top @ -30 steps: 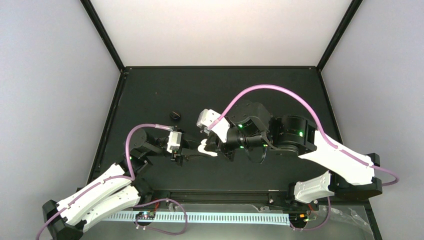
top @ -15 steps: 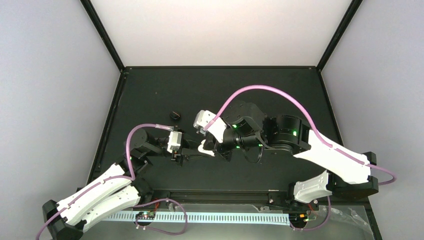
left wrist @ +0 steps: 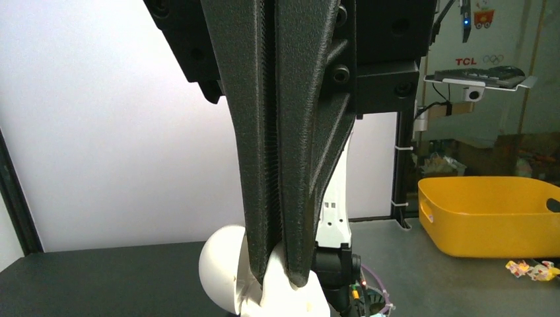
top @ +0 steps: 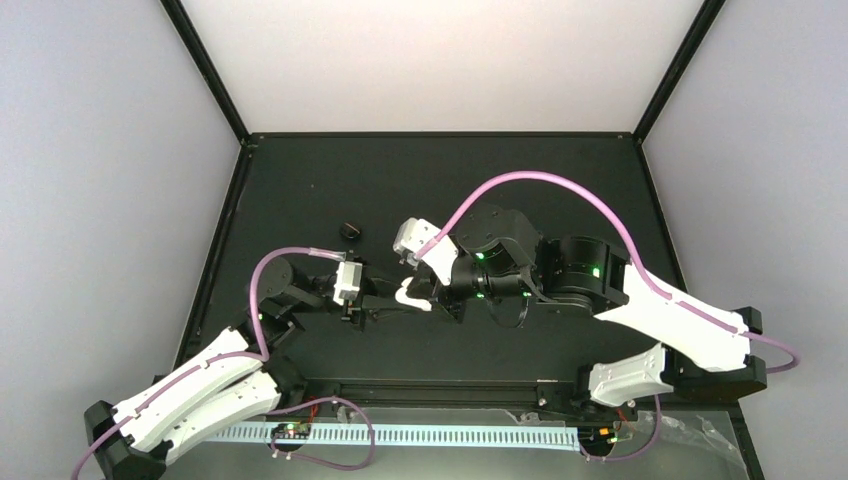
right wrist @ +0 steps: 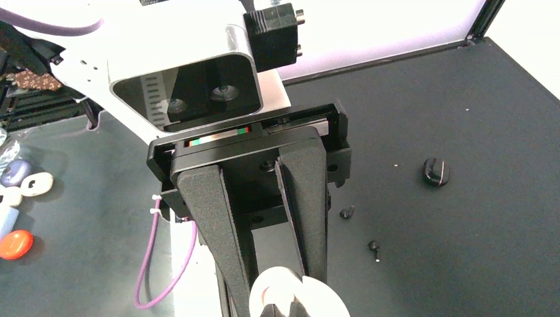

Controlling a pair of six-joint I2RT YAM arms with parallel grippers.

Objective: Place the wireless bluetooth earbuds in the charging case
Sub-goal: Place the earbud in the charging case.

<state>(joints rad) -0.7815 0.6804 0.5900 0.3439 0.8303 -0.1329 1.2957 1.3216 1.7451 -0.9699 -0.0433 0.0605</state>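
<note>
Two earbuds (right wrist: 347,212) lie on the table (right wrist: 462,119), close together and well apart from the case (right wrist: 310,290). The right gripper is narrowed onto the white case, pinching it. The left gripper is closed, its tips at the case; whether they grip it cannot be told.

The charging case (top: 410,296), a small glossy white rounded shell, is held clear of the table (right wrist: 462,264) near the scene's middle, pinched in the right gripper. It appears to be hinged open, though its inner face is hidden. Two tiny black earbuds (right wrist: 347,212) are seen lying loose on the table, close together, the second (right wrist: 374,246) just beside the first, apart from the case on its far-left side.
</note>
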